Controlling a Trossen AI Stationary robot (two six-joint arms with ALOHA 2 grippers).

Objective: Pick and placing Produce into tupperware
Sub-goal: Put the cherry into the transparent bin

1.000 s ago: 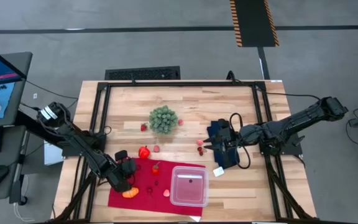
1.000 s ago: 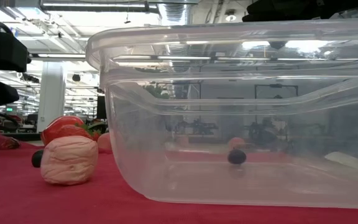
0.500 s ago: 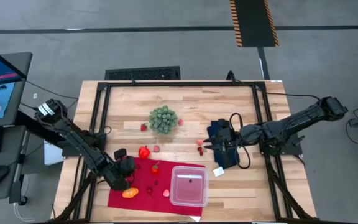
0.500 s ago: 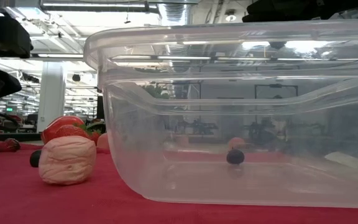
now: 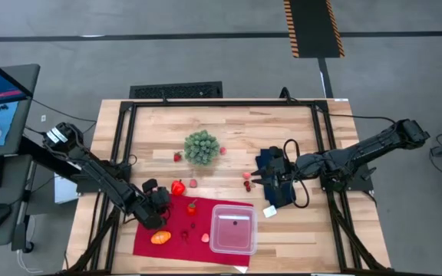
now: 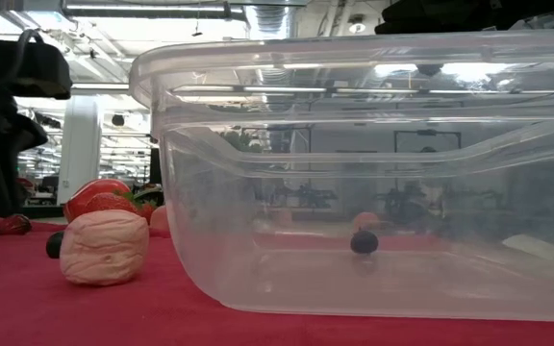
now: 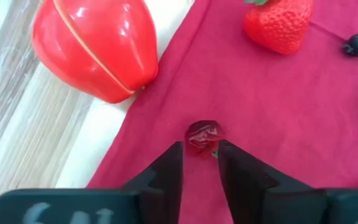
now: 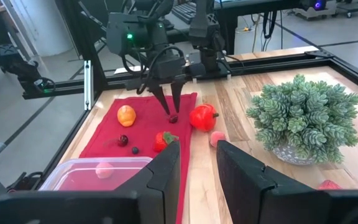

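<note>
Now, on the left side of the surface (image 5: pixel 236 130), the left gripper (image 7: pixel 201 145) points down at the red cloth (image 5: pixel 146 244), just inside the cloth's far left corner. Its fingers stand slightly parted, one on each side of a small glossy red berry (image 7: pixel 204 135) that lies on the cloth at their tips. I judge the berry bracketed rather than clamped.

The step in hand looks like the grasp of that berry. It is round and slick, so it could squirt forward out of the tips. Doing it well probably means going a little deeper, so the pads meet the berry's widest part, then closing gently and squarely.

Just off the cloth's edge lies the red pepper (image 5: pixel 178 186), and a strawberry (image 5: pixel 192 205) sits on the cloth between the gripper and the container. The orange oval (image 5: pixel 160 238) lies nearer the front edge.

Further right, the tupperware (image 5: pixel 215 228) sits on the cloth's right end, near the surface's front edge, with a small dark piece (image 5: pixel 235 224) already inside. The carry should lift clear of the strawberry and the container wall, then let go low.

Toward the right edge, the right gripper (image 5: pixel 253 182) waits over a dark blue cloth (image 5: pixel 276 184), fingers apart and empty.
</note>
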